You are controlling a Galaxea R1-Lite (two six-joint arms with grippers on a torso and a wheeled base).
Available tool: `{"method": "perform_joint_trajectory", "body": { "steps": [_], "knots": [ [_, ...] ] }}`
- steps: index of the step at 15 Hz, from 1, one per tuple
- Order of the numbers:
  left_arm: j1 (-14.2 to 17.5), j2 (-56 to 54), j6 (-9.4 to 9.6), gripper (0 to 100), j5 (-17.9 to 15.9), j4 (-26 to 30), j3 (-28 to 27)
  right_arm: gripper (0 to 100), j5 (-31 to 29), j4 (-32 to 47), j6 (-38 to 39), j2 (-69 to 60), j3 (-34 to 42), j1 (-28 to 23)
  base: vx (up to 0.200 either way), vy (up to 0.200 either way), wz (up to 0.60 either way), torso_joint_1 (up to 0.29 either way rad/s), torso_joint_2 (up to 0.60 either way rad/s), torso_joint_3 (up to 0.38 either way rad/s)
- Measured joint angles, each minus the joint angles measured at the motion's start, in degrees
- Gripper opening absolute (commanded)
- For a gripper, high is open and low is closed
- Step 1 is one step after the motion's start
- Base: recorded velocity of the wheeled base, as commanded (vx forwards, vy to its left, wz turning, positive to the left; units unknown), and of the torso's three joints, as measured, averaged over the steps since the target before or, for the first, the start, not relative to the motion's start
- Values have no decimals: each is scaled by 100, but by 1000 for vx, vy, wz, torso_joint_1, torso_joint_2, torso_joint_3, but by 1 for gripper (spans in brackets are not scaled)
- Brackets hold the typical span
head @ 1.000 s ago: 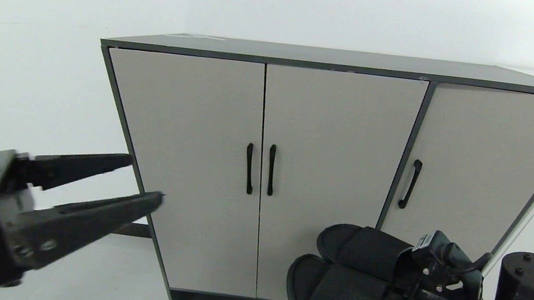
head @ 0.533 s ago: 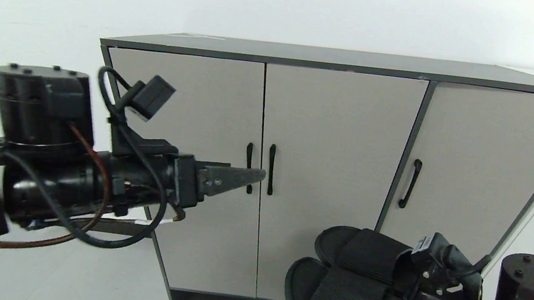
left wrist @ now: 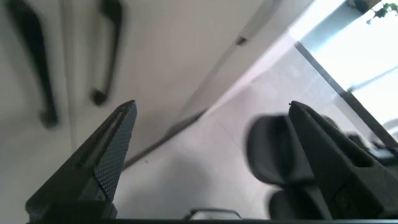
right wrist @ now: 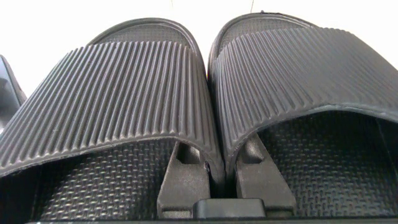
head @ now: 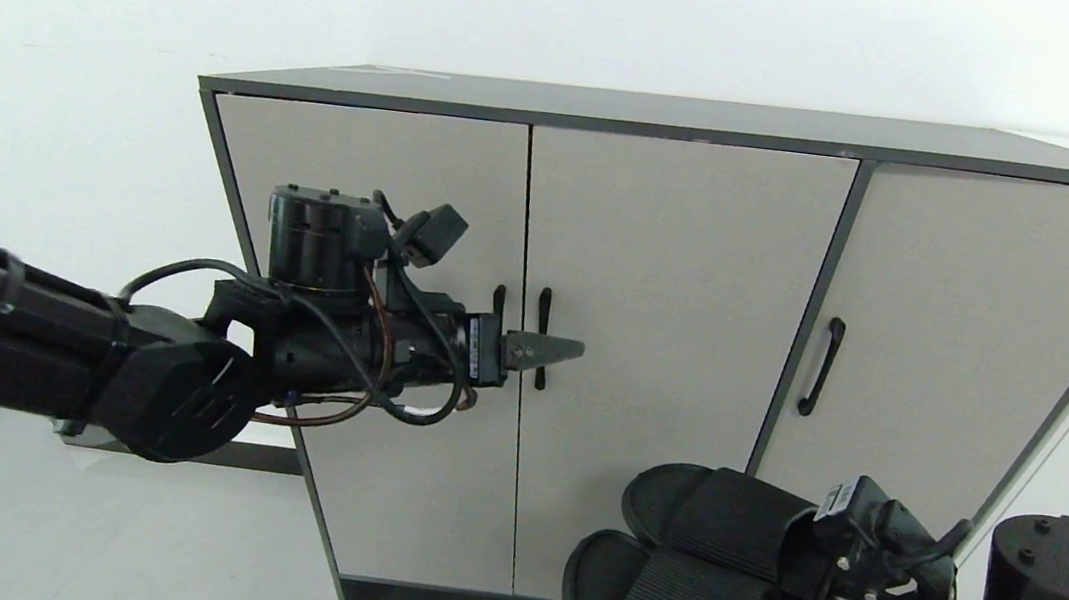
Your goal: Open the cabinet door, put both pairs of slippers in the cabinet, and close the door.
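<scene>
- While nothing is yet stowed, the right hand [right wrist: 221, 177] sits nearest, clamped on one pair of black slippers [head: 695, 570], low before the cabinet [head: 696, 117].
- Farther on, the left hand [left wrist: 211, 112], fingers apart, hovers at the paired door handles [head: 542, 336], gripping neither.
- Farthest, every door is shut: opening, loading both pairs and closing all remain.
</scene>
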Motion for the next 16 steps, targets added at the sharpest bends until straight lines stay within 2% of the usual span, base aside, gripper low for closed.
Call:
{"method": "perform_joint_trajectory", "body": {
  "steps": [9, 16],
  "knots": [
    [96, 841, -11, 100, 20, -22, -857, 0, 0, -15, -24, 79, 21, -2, 0, 0, 0, 0, 0, 0],
    [83, 1083, -16, 100, 13, 5, -1215, 0, -5, -17, -26, 77, 23, -11, 0, 0, 0, 0, 0, 0]
  ]
}}
